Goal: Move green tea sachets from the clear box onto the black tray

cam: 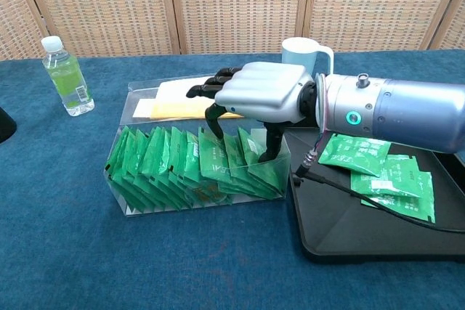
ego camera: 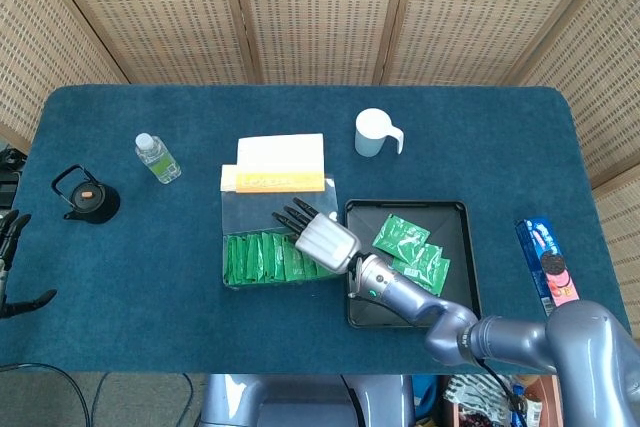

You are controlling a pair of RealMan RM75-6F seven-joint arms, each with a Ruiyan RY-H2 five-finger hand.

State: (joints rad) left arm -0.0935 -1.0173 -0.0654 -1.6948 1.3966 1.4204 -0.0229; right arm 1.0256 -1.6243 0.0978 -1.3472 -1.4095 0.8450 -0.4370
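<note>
The right hand hovered palm-down over the right end of the clear box, its dark fingers spread and curled downward, the thumb dipping toward the tops of the sachets. Nothing sat in its grip; whether a fingertip touched a sachet could not be told. From the head view the hand covered the box's right end, just beside the tray. Its back was a smooth silver-grey shell, the forearm a glossy grey cylinder with a small teal light.

The left hand showed only at the frame's left edge, off the table, dark fingers apart and holding nothing.

The box was thin transparent plastic, rectangular, its lid folded back. The sachets inside stood on edge in a leaning row, flat glossy green packets with pale print. Several more sachets lay flat and overlapping on the tray, a matte black shallow rectangle with a raised rim, touching the box's right side.

A deep blue, felt-like cloth covered the table.
</note>
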